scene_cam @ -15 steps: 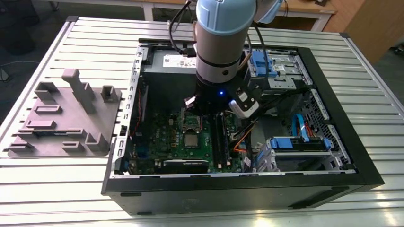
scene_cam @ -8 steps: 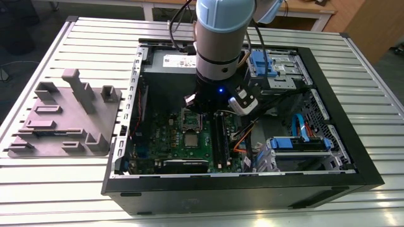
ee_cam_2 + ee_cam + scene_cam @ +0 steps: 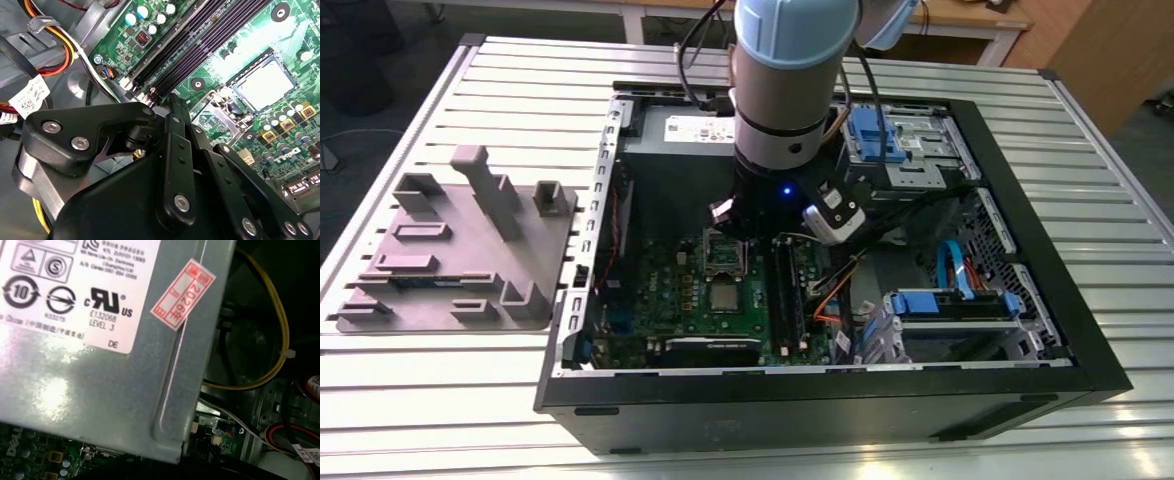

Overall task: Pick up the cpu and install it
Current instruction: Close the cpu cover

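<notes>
Hand near cpu, not touching

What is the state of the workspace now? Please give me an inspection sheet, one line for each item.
Surface: slatted metal table, carrying an open computer case.
Job's things: the cpu lies flat in its socket on the green board, beside the open metal frame.
Clutter: grey moulded fixture at the exterior view's left.
Grippers: gripper low over the green board, near the memory slots.
Cables: yellow, red and black wires in the second wrist view; yellow cable past the grey power-supply box.
Surroundings: wooden furniture beyond the table.
</notes>
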{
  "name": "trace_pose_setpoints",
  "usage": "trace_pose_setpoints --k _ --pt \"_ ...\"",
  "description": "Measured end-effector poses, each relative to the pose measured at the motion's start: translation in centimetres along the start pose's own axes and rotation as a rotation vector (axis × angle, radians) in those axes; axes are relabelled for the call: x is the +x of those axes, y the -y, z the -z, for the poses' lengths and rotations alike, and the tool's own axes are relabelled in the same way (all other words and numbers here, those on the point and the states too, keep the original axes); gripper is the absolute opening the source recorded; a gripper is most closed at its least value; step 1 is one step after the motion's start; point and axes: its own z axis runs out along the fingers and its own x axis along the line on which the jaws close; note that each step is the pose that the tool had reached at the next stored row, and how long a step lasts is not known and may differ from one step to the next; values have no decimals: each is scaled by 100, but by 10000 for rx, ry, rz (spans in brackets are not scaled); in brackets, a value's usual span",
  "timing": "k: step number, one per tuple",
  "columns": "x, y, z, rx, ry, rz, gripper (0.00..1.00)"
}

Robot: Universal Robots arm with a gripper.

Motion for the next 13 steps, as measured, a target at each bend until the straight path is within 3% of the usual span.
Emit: trace_pose_setpoints --k 7,13 --pt "-53 -9 -4 -3 -1 10 10" --pt "-58 -13 -4 -3 0 9 10"
